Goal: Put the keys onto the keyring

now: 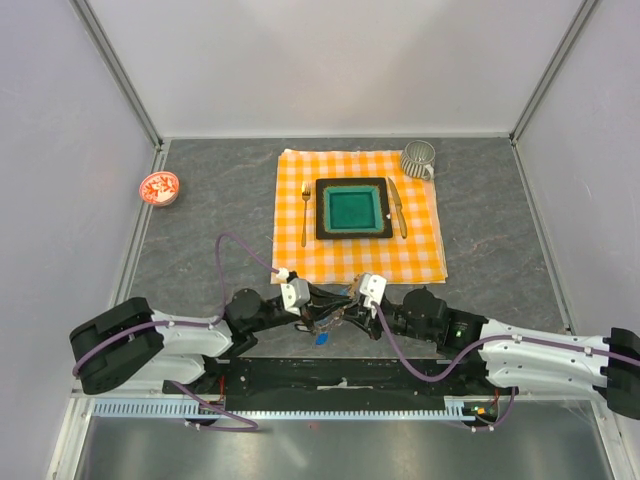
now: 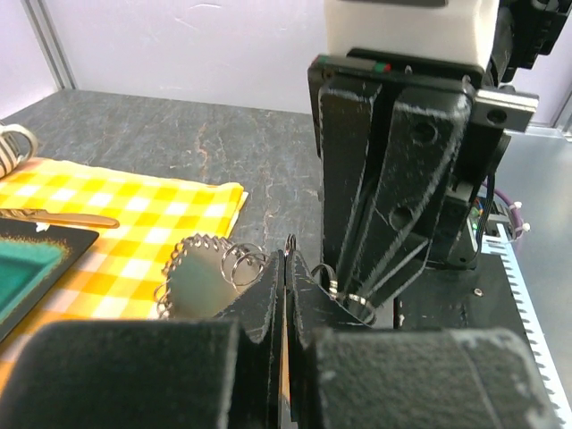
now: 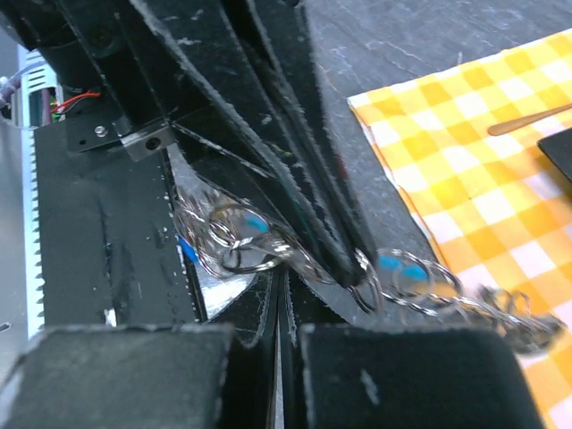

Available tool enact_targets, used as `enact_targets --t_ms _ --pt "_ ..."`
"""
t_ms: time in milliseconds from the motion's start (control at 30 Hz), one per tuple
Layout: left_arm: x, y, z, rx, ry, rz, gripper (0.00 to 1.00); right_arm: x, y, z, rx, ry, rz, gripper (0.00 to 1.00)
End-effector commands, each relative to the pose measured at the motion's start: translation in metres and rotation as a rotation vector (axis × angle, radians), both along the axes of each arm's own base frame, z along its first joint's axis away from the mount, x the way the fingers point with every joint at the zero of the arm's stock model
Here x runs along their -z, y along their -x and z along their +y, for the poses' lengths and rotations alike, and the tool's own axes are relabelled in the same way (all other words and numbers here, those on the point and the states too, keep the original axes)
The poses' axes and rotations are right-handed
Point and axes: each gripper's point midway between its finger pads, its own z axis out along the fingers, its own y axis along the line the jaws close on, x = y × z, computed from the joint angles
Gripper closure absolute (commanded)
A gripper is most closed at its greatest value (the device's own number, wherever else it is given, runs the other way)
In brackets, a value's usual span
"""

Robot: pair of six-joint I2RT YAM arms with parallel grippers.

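Grey counter [image 1: 480,200], white walls. At the middle of its near edge, left gripper [image 2: 286,268] and right gripper [image 2: 347,293] both pinch the keyring [image 3: 259,255], a blue tag [image 1: 322,338] dangling below. Probably best to hold one grip firm and feed slowly with the other.

The middle of the checked cloth [image 1: 420,250] is taken up by the plate [image 1: 353,208], fork [image 1: 305,213] and knife [image 1: 397,207], and its far right corner by the mug [image 1: 418,158]. Its near edge is blocked by the left gripper [image 1: 322,315] and right gripper [image 1: 348,310], which are joined at the keyring [image 3: 237,250]. Open table [image 1: 210,210] is seen on either side of the cloth.
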Motion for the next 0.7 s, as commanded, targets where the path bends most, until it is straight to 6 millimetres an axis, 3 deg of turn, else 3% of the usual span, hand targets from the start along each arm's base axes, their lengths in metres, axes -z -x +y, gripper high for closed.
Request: enact_targets --t_ms 0,67,200,267,300,333,467,667 --pt "-0.110 0.015 0.012 0.038 0.378 -0.211 0.98 -0.053 0.009 0.021 -0.085 -0.127 -0.050 1.00" --pt "-0.111 0.014 0.018 0.017 0.383 -0.220 0.98 -0.050 0.001 0.013 -0.024 -0.115 -0.045 0.96" --pt "-0.110 0.012 0.030 -0.032 0.393 -0.234 0.98 -0.041 -0.013 -0.017 0.118 -0.030 -0.024 0.70" --pt "-0.108 0.014 0.034 -0.038 0.390 -0.242 0.98 -0.049 -0.017 -0.024 0.151 -0.012 -0.018 0.66" --pt "-0.109 0.015 0.036 -0.036 0.395 -0.244 0.98 -0.040 -0.017 -0.031 0.164 0.040 -0.002 0.63" --pt "-0.109 0.016 0.037 -0.034 0.394 -0.248 0.98 -0.050 -0.018 -0.032 0.171 0.034 -0.003 0.62" --pt "-0.105 0.018 0.042 -0.039 0.390 -0.253 0.98 -0.057 -0.018 -0.038 0.152 0.071 0.004 0.57" --pt "-0.105 0.025 0.047 -0.023 0.398 -0.264 0.98 -0.064 -0.014 -0.030 0.021 0.084 0.005 0.55"
